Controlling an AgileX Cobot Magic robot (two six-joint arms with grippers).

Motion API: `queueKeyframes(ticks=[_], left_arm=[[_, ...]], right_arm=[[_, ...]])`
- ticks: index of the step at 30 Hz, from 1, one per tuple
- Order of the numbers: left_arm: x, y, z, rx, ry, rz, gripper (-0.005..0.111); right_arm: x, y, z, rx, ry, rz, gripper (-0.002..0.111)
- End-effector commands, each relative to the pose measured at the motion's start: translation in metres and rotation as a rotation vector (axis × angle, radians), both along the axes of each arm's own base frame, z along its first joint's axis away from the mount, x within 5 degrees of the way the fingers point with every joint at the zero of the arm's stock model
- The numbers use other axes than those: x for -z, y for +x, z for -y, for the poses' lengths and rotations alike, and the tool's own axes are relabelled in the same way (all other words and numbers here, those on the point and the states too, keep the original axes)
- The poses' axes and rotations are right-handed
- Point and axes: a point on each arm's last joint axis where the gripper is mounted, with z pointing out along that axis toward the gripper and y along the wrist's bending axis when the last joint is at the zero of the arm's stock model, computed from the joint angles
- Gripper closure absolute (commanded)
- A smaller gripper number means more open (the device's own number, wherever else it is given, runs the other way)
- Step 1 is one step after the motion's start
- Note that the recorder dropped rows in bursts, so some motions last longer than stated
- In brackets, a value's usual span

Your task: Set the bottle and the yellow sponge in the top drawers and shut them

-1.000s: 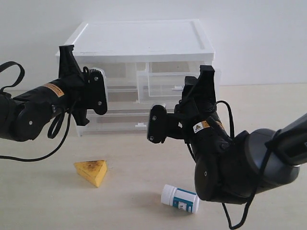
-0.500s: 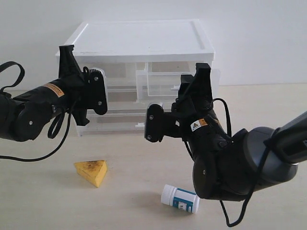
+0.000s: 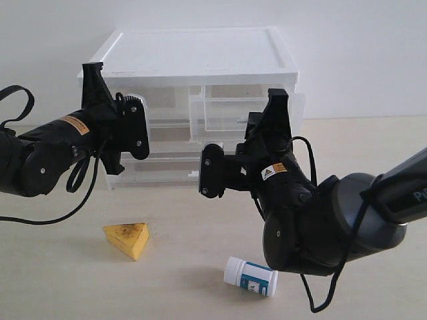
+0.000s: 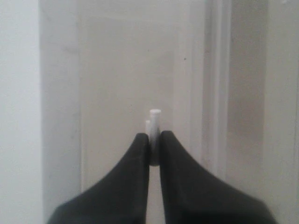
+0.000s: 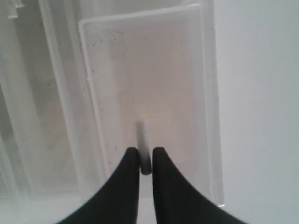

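Gripping a white tab handle point(image 4: 154, 115), the left gripper point(image 4: 154, 142) is pinched tight on it at one of the top drawers point(image 3: 227, 113); the right gripper point(image 5: 145, 159) is likewise clamped on the second tab handle point(image 5: 141, 135). The yellow sponge point(image 3: 127, 239) and the bottle point(image 3: 251, 276), on its side, lie apart on the table point(image 3: 60, 280) before the cabinet point(image 3: 200, 53), untouched by either arm.

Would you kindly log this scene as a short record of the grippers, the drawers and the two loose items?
left gripper: shut on left drawer handle
right gripper: shut on right drawer handle
right top drawer: stands partly out of the cabinet
yellow sponge: on table, outside the drawers
bottle: lying on its side on table
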Motion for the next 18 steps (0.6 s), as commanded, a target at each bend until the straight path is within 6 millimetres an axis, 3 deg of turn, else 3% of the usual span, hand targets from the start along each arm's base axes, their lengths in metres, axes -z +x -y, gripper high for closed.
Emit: queueKeyframes(ticks=[1,18], left_arm=[[-0.0176,0.0107,-0.0063,-0.050,-0.075,0.125,0.103],[-0.0182,0.0107,-0.0063,-0.051,-0.077,0.132,0.103]], right_arm=[[-0.0114,0.0018,0.0012,0.016,0.019,0.077,0.108],[-0.0101,0.0023,0.0043,0.050,0.023,0.063,0.108]])
